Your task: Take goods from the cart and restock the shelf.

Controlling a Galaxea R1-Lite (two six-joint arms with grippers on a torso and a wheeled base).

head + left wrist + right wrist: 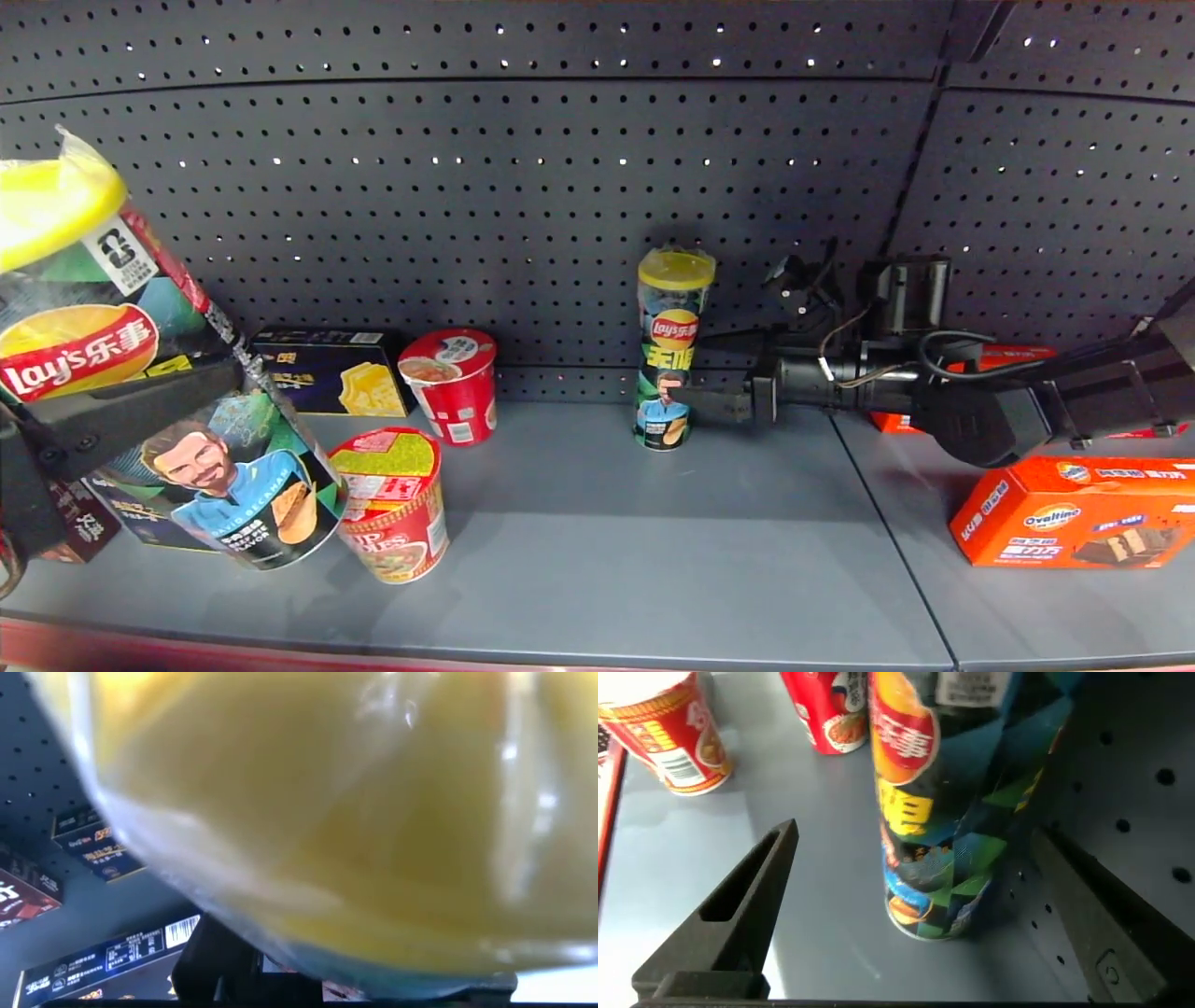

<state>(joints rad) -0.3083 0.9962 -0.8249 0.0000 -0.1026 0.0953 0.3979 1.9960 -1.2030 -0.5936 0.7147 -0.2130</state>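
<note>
One can (pixel 672 345) stands on the shelf (pixel 653 541) between your spread right fingers (pixel 738 896), while your left fingers (pixel 121 411) pinch another can (pixel 84 345) left of it, not yet shelved.

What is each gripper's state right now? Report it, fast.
Left gripper: shut on the tilted chip can.
Right gripper: open, straddling the standing chip can.

Red noodle cup (pixel 450 385) beside dark box (pixel 329 371), maybe touching; second cup (pixel 392 504) nearer; orange box (pixel 1074 511).
</note>
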